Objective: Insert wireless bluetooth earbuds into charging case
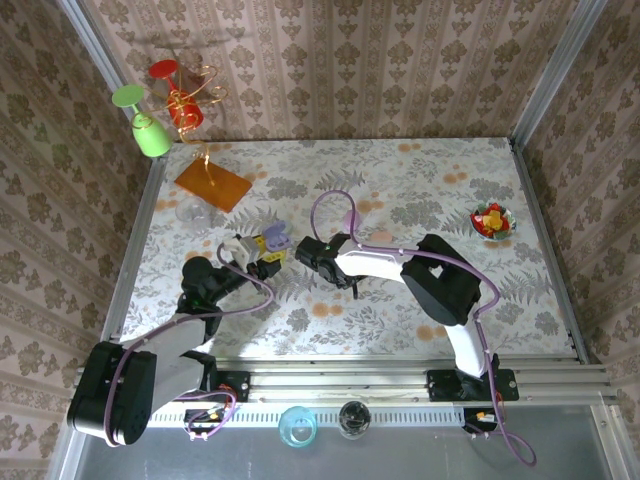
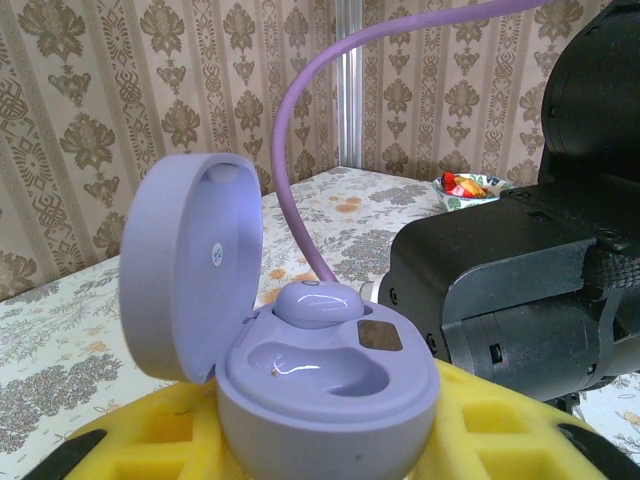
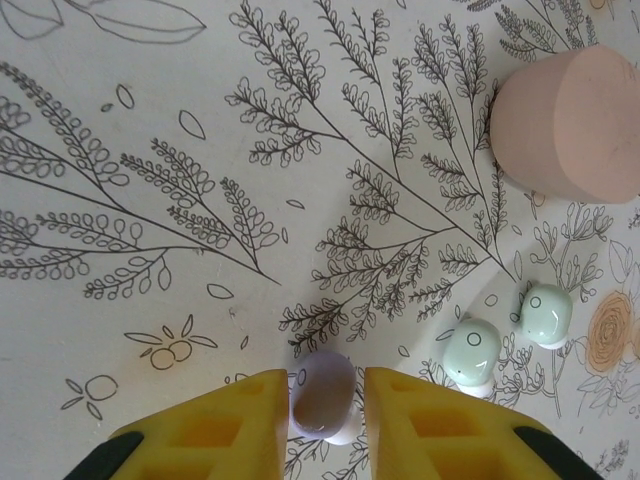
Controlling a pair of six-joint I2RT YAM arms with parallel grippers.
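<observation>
my left claw (image 2: 325, 450) is clamped on the open lilac pebble-shaped plastic charging case (image 2: 300, 385), lid back so the empty socket beside the seated lilac bud (image 2: 315, 303) is reachable. my right claw (image 3: 325, 420) straddles a glossy lilac earbud (image 3: 322, 392) on the floral tabletop (image 3: 150, 250). whether its yellow foam pads (image 3: 220, 430) pinch it, i cannot tell.

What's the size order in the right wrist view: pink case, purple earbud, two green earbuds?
1. pink case, largest by far, partly cut by the frame edge.
2. purple earbud.
3. lower green earbud and upper green earbud: look alike, unranked; barely smaller than the purple one.
</observation>
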